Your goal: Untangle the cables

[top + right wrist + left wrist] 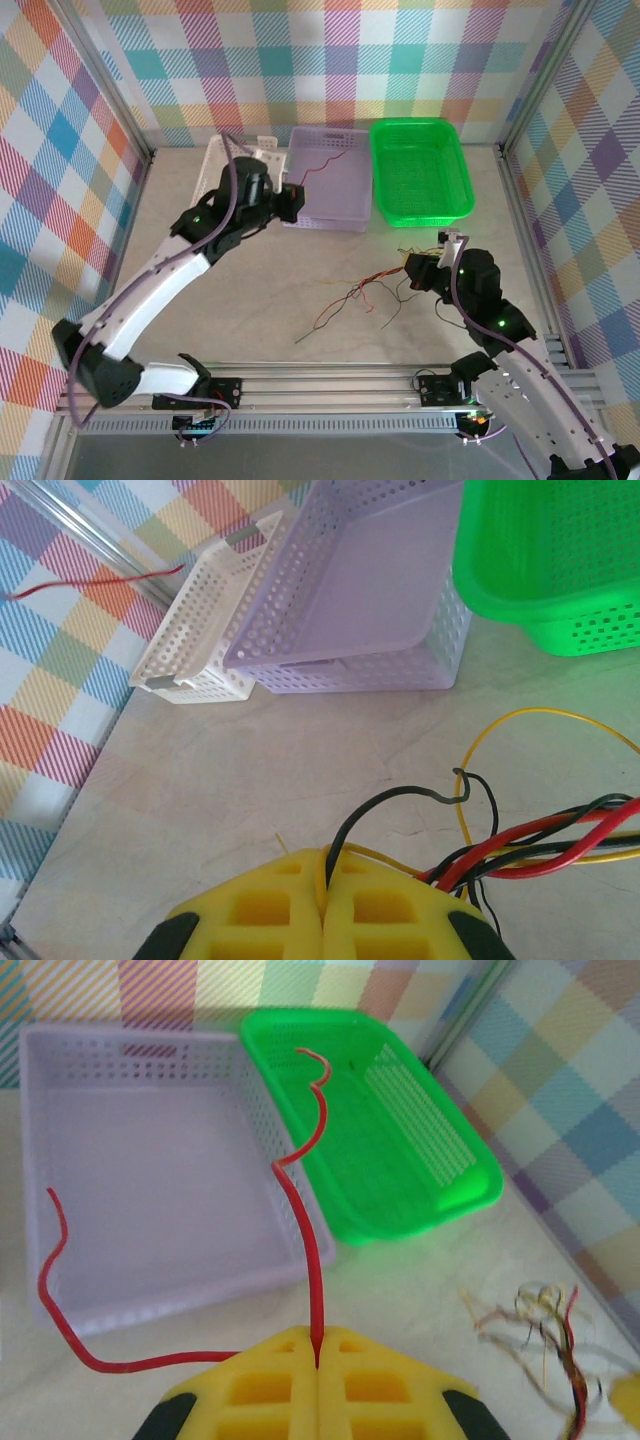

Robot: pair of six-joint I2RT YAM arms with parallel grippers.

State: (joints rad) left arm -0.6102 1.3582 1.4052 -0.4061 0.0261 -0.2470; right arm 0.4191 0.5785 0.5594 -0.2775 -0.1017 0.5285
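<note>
The left tool (317, 1348) pinches a red cable (310, 1220) before the purple basket (130, 1050) at 12 o'clock. The right tool (325, 870) is closed, it seems, on the tangled cables (540, 845).

Left fingers (260, 1385), pressed together, pinch a red cable (313, 1250) mid-length. One strand rises across the lavender basket's (150, 1048) right wall, and the other loops past its near-left corner. Green basket (470, 1150) sits just beside its right wall. Tangled cables (558, 1345) lie on the desk (420, 1285), well to its right.
</note>
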